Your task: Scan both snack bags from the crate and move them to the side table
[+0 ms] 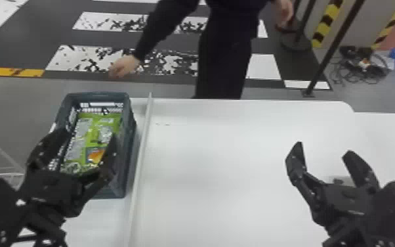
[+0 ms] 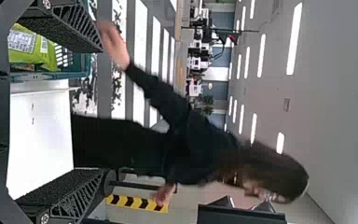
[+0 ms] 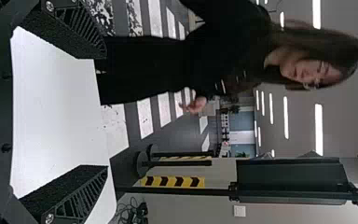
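The green snack bag (image 1: 90, 131) lies in the crate (image 1: 128, 141), its long side running away from me, below and ahead of my left jaws, which stand wide apart, one finger to either side of its line, gripping nothing. That arm is nearer; my right jaws, spread and empty, hang over the counter (image 1: 223, 157), well apart.

Bright light from ceiling strips (image 3: 319, 129)
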You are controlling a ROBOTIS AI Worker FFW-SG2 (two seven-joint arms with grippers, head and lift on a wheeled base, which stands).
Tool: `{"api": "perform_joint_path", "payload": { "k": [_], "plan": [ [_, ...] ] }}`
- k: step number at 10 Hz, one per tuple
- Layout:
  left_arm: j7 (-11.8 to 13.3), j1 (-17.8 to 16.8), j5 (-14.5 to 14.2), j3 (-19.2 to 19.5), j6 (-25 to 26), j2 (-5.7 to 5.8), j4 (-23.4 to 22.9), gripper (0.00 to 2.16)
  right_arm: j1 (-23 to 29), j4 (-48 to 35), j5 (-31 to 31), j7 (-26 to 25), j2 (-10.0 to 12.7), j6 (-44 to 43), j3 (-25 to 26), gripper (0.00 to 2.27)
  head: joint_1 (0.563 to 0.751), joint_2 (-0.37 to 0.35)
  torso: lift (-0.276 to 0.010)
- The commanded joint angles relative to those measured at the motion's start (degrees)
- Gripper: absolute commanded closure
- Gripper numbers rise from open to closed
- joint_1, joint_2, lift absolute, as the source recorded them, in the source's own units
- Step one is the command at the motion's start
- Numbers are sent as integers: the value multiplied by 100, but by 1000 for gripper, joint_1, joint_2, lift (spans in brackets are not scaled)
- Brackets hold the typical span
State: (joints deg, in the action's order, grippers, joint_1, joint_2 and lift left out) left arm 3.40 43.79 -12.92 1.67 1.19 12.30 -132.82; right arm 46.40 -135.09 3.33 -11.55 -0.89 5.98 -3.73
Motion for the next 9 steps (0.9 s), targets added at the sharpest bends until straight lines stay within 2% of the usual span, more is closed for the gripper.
{"api": "perform_joint_path", "payload": {
  "k": [1,4,8,9],
  "plan": [
    [3,-11,0,0,0,0,19,73,0,0,1,4,1,31,4,83,695,-30,-29],
    [-6,-117,-97,79,53,-9,19,73,9,-27,1,4,-8,84,4,83,695,-28,-29],
    [-138,-1040,-422,422,2180,-114,37,73,97,-123,-60,4,-8,101,13,83,695,3,-29],
    [-261,-1251,-431,431,2514,-158,54,73,97,-150,-69,4,-35,137,13,83,695,14,-29]
  ]
}}
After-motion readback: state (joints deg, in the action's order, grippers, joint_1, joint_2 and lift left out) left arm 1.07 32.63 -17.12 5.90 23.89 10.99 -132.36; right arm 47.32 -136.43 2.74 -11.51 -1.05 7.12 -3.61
